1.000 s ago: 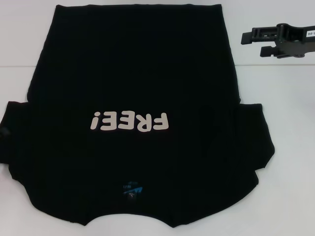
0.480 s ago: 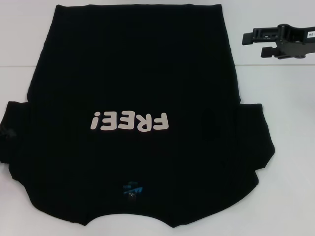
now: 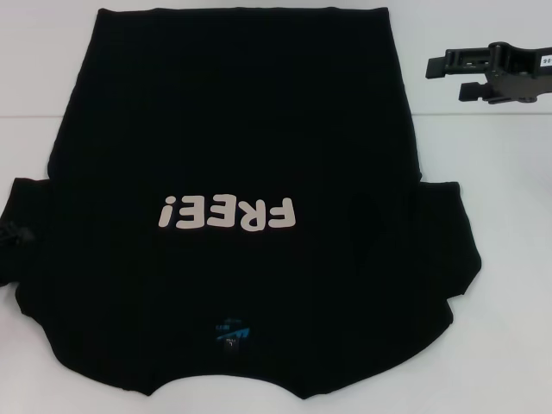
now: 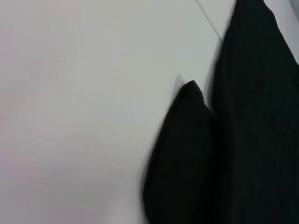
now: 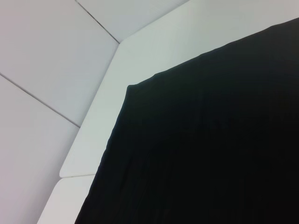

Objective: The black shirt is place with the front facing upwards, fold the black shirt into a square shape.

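Observation:
The black shirt (image 3: 241, 164) lies spread flat on the white table, front up, its pale "FREE!" lettering (image 3: 228, 213) upside down to me and its blue neck label (image 3: 229, 332) near the front edge. Both sleeves stick out sideways. At the far right, beyond the shirt's hem corner, my right gripper (image 3: 450, 78) hovers open and empty, its fingers pointing toward the shirt. Only a small dark part of my left gripper (image 3: 10, 233) shows, at the left sleeve's edge. The left wrist view shows the sleeve (image 4: 180, 158) beside the body; the right wrist view shows the hem corner (image 5: 135, 93).
The white table (image 3: 492, 172) extends on both sides of the shirt. Its rounded far corner (image 5: 84, 158) and a seam between panels show in the right wrist view, with pale floor beyond.
My right gripper has barely moved. The dark part at the left sleeve has shifted a little; the shirt lies as before.

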Motion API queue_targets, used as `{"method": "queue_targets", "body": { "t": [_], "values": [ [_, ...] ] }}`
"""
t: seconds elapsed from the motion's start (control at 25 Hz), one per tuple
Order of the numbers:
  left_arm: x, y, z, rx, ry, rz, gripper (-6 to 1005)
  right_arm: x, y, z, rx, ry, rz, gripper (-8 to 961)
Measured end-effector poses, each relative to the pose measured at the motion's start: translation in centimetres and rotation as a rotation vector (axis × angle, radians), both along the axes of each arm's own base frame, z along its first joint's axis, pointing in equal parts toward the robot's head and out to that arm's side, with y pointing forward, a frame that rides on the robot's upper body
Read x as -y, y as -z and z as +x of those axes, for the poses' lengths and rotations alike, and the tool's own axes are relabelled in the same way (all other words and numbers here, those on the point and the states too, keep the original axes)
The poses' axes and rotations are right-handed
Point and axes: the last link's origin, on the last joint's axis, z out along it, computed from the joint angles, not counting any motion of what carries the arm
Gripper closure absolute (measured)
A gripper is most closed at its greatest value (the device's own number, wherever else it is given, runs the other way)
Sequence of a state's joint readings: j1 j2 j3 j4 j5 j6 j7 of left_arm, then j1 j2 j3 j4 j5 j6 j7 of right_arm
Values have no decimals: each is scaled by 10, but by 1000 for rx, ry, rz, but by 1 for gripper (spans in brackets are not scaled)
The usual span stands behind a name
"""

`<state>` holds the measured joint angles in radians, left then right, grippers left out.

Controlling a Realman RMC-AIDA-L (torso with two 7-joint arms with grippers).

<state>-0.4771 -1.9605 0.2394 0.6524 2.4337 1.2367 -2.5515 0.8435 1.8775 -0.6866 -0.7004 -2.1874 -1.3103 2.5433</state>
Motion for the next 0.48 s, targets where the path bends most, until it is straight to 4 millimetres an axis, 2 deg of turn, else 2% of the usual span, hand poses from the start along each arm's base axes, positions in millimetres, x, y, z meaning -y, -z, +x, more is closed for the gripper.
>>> {"method": "queue_targets", "body": {
  "t": [0.32, 0.48],
  "values": [
    [-6, -3, 2, -7, 4, 9, 72, 0, -1, 1, -1, 3, 0, 42],
    [-6, -5, 2, -21, 4, 2, 196, 1, -1, 2, -4, 5, 2, 42]
  ]
}}
